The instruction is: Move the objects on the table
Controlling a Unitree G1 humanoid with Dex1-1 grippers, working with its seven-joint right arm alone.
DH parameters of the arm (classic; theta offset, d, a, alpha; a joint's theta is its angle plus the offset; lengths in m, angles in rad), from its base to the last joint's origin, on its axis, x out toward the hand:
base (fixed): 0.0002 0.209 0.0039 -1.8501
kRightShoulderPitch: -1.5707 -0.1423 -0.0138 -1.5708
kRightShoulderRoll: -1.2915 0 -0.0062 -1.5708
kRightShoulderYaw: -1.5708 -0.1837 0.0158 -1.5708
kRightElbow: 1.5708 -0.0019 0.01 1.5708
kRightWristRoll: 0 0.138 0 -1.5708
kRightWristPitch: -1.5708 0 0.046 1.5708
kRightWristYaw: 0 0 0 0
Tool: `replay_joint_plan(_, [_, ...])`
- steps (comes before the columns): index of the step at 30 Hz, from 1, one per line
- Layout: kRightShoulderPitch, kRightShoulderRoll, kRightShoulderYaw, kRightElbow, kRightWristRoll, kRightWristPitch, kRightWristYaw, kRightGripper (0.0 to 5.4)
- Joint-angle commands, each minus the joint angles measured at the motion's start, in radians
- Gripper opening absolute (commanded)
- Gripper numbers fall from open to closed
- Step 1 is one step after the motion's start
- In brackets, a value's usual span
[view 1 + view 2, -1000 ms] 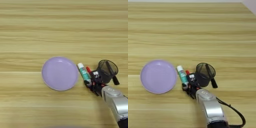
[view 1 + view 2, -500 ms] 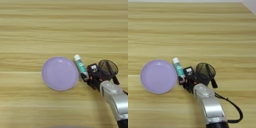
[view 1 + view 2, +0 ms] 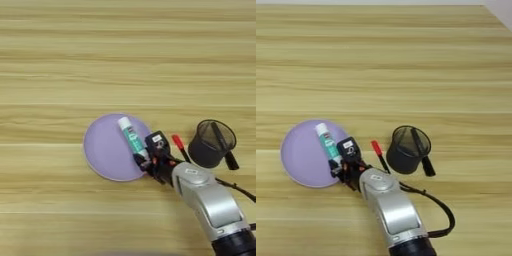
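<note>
A light wooden bench (image 3: 60,60) fills the view. A white glue stick (image 3: 131,138) with a teal label lies over the right part of a round lilac plate (image 3: 102,150). Its long axis runs diagonally, white cap toward the upper left, lower end toward the lower right. The right pincer (image 3: 150,156) is clamped on that lower end, at the plate's right edge, its silver forearm (image 3: 210,207) coming in from the lower right. Just right of the pincer, a slim pen (image 3: 179,146) lies on the bench, red end pointing upper left. A black mesh cup (image 3: 210,143) stands beside it, a dark stick lying behind the cup.
</note>
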Motion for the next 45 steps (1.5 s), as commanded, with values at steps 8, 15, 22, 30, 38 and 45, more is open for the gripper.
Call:
replay_joint_plan(8, [-0.129,0.038,0.005,0.162,-0.013,-0.105,-0.007,1.67])
replay_joint_plan(15, [-0.157,0.052,0.01,0.228,-0.018,-0.131,-0.001,1.67])
replay_joint_plan(22, [-0.15,0.053,0.023,0.213,-0.031,-0.156,-0.002,2.43])
replay_joint_plan(30, [-0.145,0.056,0.026,0.202,-0.033,-0.162,-0.005,3.47])
replay_joint_plan(38, [-0.151,0.057,0.029,0.231,-0.042,-0.173,-0.01,4.27])
replay_joint_plan(45, [-0.158,0.062,0.036,0.282,-0.059,-0.186,-0.018,5.0])
